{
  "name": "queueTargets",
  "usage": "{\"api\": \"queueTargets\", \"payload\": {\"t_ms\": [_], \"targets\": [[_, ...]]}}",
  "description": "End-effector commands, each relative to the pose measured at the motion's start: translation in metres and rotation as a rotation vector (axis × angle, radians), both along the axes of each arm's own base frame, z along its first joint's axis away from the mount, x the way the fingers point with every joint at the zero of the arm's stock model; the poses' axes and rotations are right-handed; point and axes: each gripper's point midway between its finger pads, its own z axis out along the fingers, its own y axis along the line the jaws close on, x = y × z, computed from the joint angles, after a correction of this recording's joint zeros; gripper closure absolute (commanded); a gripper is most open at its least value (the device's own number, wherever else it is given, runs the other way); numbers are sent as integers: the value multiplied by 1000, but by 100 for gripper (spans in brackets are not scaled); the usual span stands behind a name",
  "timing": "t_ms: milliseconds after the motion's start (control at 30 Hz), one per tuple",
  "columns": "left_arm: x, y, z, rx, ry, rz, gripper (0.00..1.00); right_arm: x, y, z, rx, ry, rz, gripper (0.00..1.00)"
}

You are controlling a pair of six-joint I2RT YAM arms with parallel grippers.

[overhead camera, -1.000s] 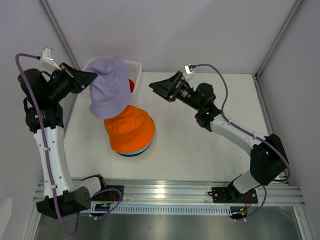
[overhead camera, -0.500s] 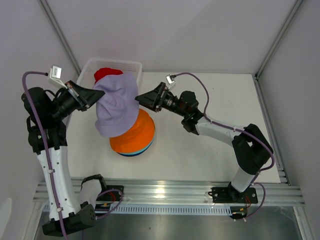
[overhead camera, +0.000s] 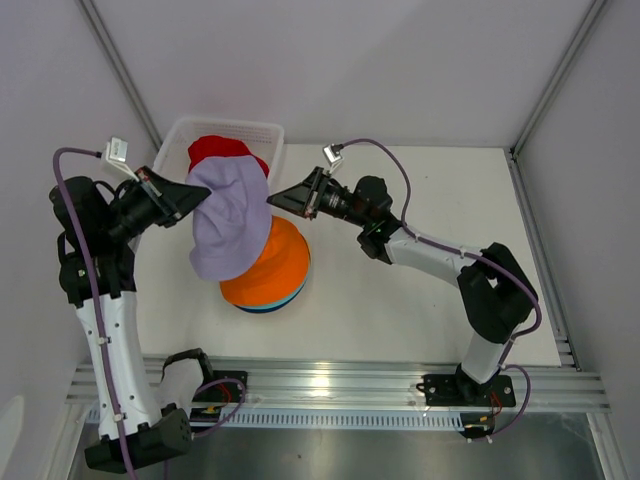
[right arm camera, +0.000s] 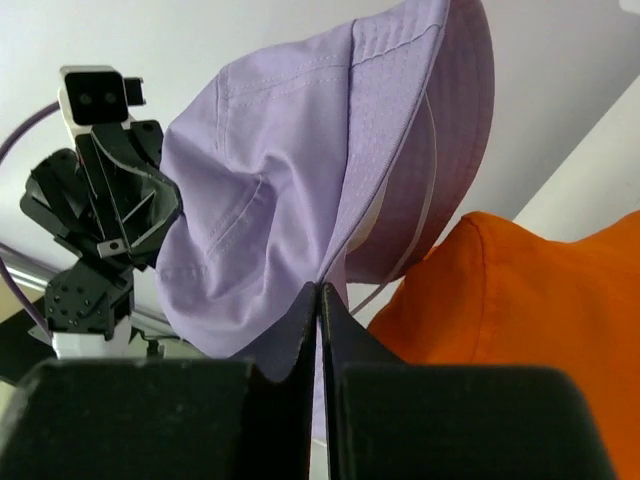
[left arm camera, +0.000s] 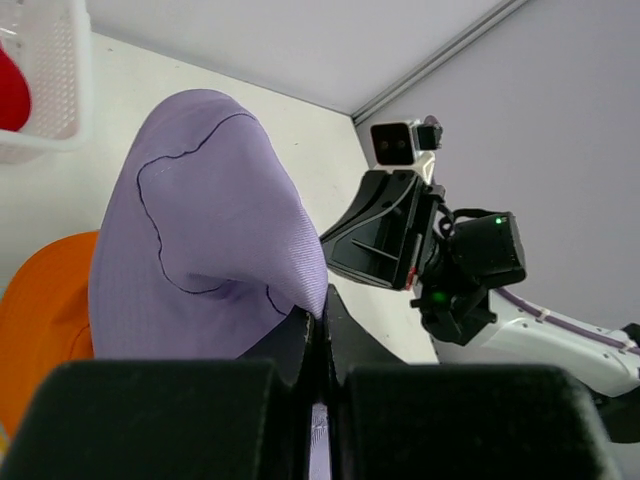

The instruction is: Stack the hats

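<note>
The left gripper is clamped narrow on one edge of the lavender hat, which hangs in the air between the two arms. It droops over the 10 o'clock side of the orange hat, and that hat tops a pile on the table with a blue brim showing beneath. At 12 o'clock from the lavender hat a red hat lies in the white mesh basket, and at its 3 o'clock side the right gripper is pinched tight on its brim, fabric running in between the fingers.
</note>
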Motion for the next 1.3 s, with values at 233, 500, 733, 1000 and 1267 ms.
{"api": "queueTargets", "payload": {"t_ms": [233, 500, 733, 1000, 1267], "targets": [[-6, 30, -14, 223, 33, 166, 97, -15, -5, 27, -54, -24, 21, 100], [-27, 68, -33, 409, 102, 372, 96, -25, -25, 24, -209, -24, -24, 100], [-31, 72, -52, 432, 122, 387, 96, -28, -38, 17, -193, 20, -23, 100], [-32, 30, -53, 300, 12, 196, 53, -23, -59, -25, -257, 110, -69, 100], [-23, 65, -48, 186, 87, 488, 0, -6, -70, -41, -276, 59, -95, 100]]}}
